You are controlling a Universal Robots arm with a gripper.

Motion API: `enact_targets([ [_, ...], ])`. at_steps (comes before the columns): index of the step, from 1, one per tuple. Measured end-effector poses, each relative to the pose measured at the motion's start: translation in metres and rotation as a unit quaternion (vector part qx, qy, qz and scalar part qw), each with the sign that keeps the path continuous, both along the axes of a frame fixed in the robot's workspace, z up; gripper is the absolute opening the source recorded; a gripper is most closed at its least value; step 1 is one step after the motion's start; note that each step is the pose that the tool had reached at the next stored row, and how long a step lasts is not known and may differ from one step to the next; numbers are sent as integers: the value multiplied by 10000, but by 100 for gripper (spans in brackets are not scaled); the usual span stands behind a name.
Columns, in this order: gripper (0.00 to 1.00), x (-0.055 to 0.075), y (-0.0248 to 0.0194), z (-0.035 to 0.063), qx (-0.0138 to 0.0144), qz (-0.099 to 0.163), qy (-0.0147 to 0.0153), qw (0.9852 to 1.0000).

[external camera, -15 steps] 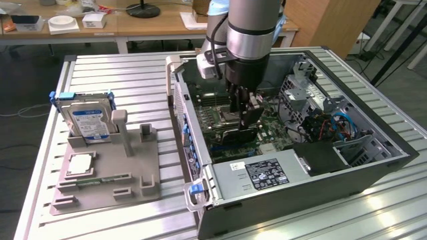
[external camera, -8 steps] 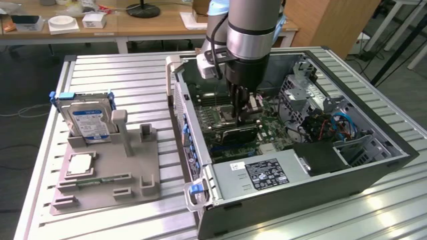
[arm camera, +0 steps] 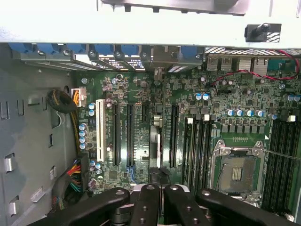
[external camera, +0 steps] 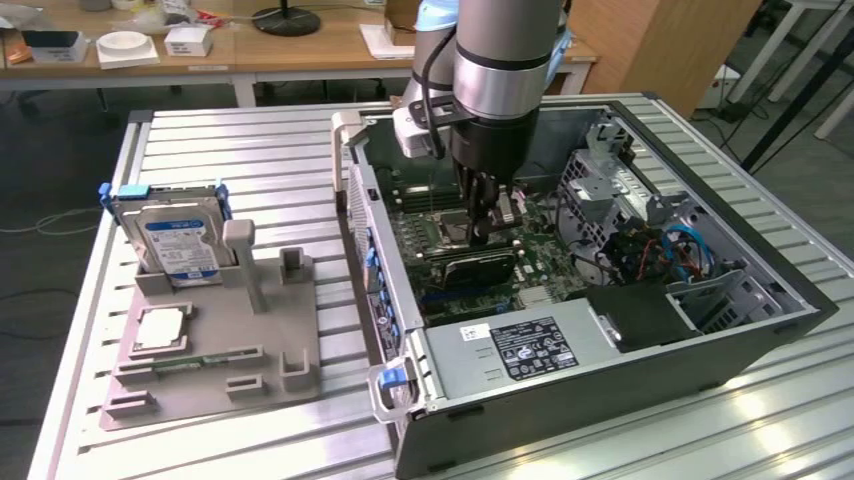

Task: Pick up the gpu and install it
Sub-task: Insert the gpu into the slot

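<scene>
Wrist view: gripper (arm camera: 160, 197) has its fingers drawn in tight, and the gpu (arm camera: 156, 141) runs edge-on from between them toward the rear wall of the computer case (arm camera: 141, 28). It looks pinched by its top edge, so I judge it held. The card stands upright among the long black expansion slots (arm camera: 128, 136) of the motherboard (arm camera: 225, 99), beside the bare CPU socket (arm camera: 237, 172) but apart from it.

Exterior view: gripper (external camera: 483, 238) reaches down into the open computer case (external camera: 747, 330), with the gpu (external camera: 474, 268) showing as a dark rectangle just below the fingers. The hard drive (external camera: 180, 245) sits in its holder on the table (external camera: 240, 140), well apart.

Step in hand looks like seating the card. Can't tell whether its edge connector is fully home.

To do it well:
- Keep the card vertical, with no lean toward either neighbouring slot.
- Line up the bracket end with its gap at the rear wall.
- Push straight down and evenly along the length — a skewed push risks jamming one end.
</scene>
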State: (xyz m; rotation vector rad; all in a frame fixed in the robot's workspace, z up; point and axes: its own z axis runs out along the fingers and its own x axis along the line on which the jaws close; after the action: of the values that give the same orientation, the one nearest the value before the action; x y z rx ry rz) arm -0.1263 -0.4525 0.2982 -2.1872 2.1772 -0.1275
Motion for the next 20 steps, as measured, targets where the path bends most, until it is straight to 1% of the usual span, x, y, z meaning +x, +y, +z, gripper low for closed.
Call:
enact_targets([
  [3,11,4,0,0,0,1,4,10000],
  [4,11,13,0,1,0,1,38,10000],
  [6,11,34,0,0,4,0,175,9998],
  [8,11,69,0,0,6,0,322,9995],
  [9,11,86,0,-1,6,0,362,9993],
  [10,11,101,0,-2,6,0,381,9993],
  [11,11,111,0,-3,6,0,391,9992],
  [14,11,126,0,-2,9,-1,396,9992],
  [15,11,157,1,-2,9,0,404,9992],
  [16,11,186,2,-3,9,-1,406,9992],
  [20,11,269,3,-9,9,0,407,9992],
])
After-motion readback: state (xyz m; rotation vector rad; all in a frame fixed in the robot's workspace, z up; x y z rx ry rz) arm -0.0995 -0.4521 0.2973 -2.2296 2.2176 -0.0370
